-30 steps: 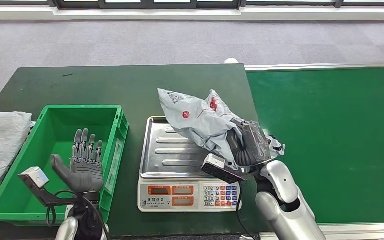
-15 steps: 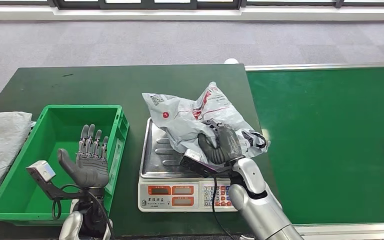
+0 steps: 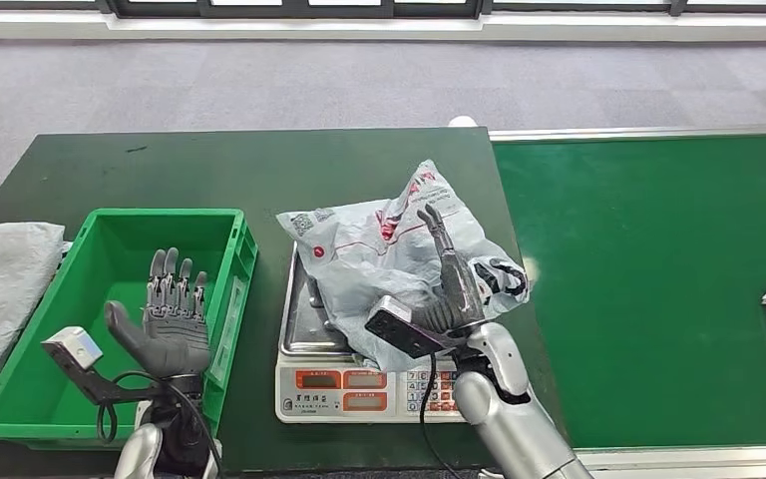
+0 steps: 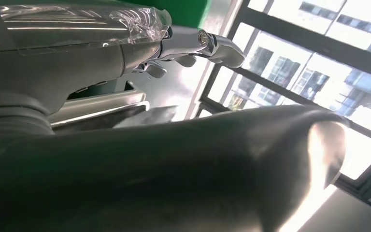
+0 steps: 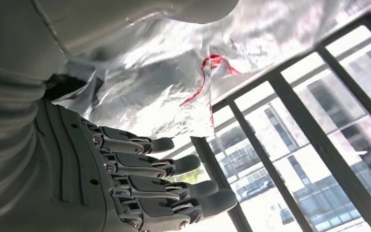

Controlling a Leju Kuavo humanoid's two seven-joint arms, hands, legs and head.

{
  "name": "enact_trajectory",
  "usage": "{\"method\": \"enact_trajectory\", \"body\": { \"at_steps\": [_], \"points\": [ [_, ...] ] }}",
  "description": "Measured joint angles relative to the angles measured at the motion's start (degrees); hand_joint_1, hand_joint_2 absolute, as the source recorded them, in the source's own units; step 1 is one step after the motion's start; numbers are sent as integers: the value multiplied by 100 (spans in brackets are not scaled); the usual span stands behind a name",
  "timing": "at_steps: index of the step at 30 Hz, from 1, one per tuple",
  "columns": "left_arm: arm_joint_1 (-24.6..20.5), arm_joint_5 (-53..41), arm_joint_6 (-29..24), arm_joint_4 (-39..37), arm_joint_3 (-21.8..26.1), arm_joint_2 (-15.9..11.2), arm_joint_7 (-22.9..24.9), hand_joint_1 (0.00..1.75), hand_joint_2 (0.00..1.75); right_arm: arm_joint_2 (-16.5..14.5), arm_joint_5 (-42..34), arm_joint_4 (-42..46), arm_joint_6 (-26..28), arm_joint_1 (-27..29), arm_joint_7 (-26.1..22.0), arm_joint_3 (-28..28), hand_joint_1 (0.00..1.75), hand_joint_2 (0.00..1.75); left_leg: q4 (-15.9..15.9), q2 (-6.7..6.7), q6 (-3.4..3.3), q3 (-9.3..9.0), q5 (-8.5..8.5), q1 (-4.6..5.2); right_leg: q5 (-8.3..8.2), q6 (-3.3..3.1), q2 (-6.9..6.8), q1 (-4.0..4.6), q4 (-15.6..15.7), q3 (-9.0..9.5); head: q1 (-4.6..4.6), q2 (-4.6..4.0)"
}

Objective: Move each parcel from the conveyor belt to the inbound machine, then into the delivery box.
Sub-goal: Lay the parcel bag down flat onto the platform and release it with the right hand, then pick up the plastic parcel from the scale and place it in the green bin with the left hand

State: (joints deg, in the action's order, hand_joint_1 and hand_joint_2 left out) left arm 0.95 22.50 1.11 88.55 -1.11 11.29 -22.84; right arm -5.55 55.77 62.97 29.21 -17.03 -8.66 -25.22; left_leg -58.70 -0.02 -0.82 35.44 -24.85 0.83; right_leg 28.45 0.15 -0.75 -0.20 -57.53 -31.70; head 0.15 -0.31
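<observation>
Our right hand [image 3: 449, 289], fingers spread, rests against the crumpled grey plastic parcel [image 3: 379, 259]; we judge it soft, slippery, best bunched mid-body.

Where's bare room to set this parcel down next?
The green crate's floor beyond the left hand is bare, as is the dark tabletop behind crate and scale. The scale pan is crowded by the grey parcel and right hand.
</observation>
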Motion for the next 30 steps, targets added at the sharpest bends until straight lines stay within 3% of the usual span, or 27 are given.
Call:
{"method": "enact_trajectory", "body": {
  "at_steps": [12,17,22,25,30],
  "points": [
    [11,-47,-79,119,0,-70,-79,0,0,125,-218,728,-54,363,-68,195,0,175,0,4,2,-1,-1,-1,1,-2,2,0,0,-5,0,0],
    [9,-460,-583,226,-8,-104,-203,0,0,199,-1102,1330,-493,850,-412,374,0,175,-1,-7,1,1,-3,-1,4,-3,-3,0,0,-6,0,0],
    [-115,-1924,-1704,431,-236,-201,-173,0,0,310,-1879,2372,-1180,1693,-799,536,0,175,-1,-6,0,7,-13,0,11,-8,-3,-1,2,-14,0,0],
    [-474,-3248,-2272,369,-642,-267,92,0,0,330,-2501,2893,-1584,2061,-1172,554,0,175,-1,-11,-1,10,-13,0,14,-9,-12,-1,3,-16,1,0],
    [-1258,-4578,-2380,-98,-1474,-370,457,0,0,329,-3292,3505,-2300,2180,-1584,559,0,175,0,5,2,8,-5,0,-1,-8,0,0,1,-15,1,0]
  ]
}}
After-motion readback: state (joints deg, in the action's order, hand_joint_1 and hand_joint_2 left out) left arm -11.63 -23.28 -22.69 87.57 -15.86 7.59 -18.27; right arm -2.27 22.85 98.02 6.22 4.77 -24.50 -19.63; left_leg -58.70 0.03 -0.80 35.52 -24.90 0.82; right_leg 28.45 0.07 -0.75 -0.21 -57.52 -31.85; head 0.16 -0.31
